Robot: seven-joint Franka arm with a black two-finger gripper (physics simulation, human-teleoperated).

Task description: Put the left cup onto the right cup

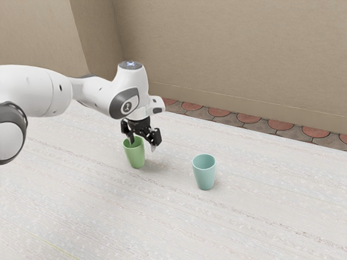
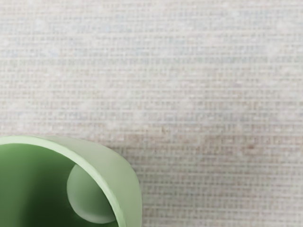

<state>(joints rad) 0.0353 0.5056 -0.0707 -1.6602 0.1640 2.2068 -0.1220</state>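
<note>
- 2 cups stand upright on a table, well apart. Neither is stacked, so the main step of the task is not yet done.
- The green cup (image 1: 135, 156) is the left one, the one to be moved. It sits a little toward 9 o'clock from the middle of the exterior view and appears to rest on the table.
- The blue-green cup (image 1: 204, 172) is the right one, the target. It lies toward 4 o'clock from the green cup, untouched and empty.
- The white arm (image 1: 49, 92) reaches in from 9 o'clock, and its black gripper (image 1: 142, 144) hangs over the green cup's rim.
- The gripper's fingers are spread wide. 1 finger dips inside the green cup and the other hangs outside its wall on the 3 o'clock side. They straddle the wall without pinching it, so nothing is held.
- The wrist view looks down into the green cup (image 2: 118, 175), just under the hand, with its round bottom visible and nothing inside.
- Judged from this, the reach is done. Closing on the wall, lifting, carrying toward 4 o'clock and setting down on the other cup all remain.
- The table (image 1: 244, 216) is pale off-white with a fine, streaked grain.
- Plain beige walls (image 1: 227, 49) meet in a corner toward 11 o'clock. Beyond the table's far edge runs a band of reddish floor tiles (image 1: 244, 116) with grey joints.
</note>
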